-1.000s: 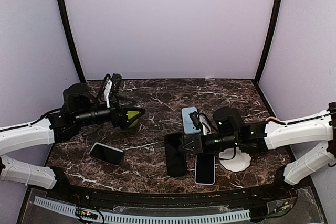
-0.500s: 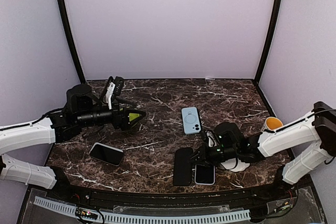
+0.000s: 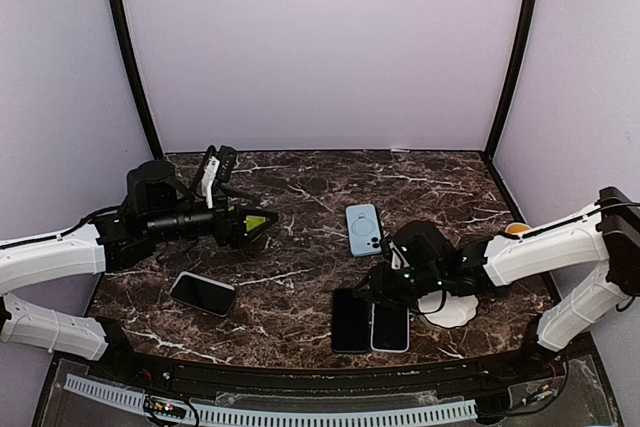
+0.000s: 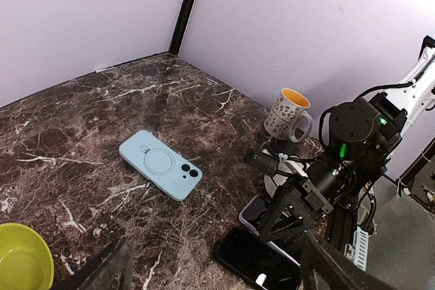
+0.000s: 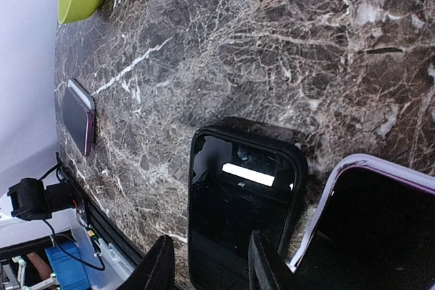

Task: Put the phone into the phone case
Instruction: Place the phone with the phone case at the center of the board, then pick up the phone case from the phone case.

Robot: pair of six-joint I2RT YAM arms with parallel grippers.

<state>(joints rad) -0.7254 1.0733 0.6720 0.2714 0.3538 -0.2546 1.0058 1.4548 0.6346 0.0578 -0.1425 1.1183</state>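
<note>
The phone (image 3: 390,327) lies screen up near the front edge of the table (image 3: 290,277), already in the black case (image 3: 351,320); the fitting is done. The right gripper (image 5: 209,263) hovers released above the case, and the left gripper (image 3: 258,219) is likewise spread and empty. Bare marble left of the case offers room; a mug (image 4: 289,115) stands to the right.

No text, brand or number can be read in any view. The mug (image 4: 289,115), far beyond the fingers (image 4: 109,266) of the left gripper (image 4: 216,242) and towards the right one, carries small dark marks that may be lettering, too small to make out
</note>
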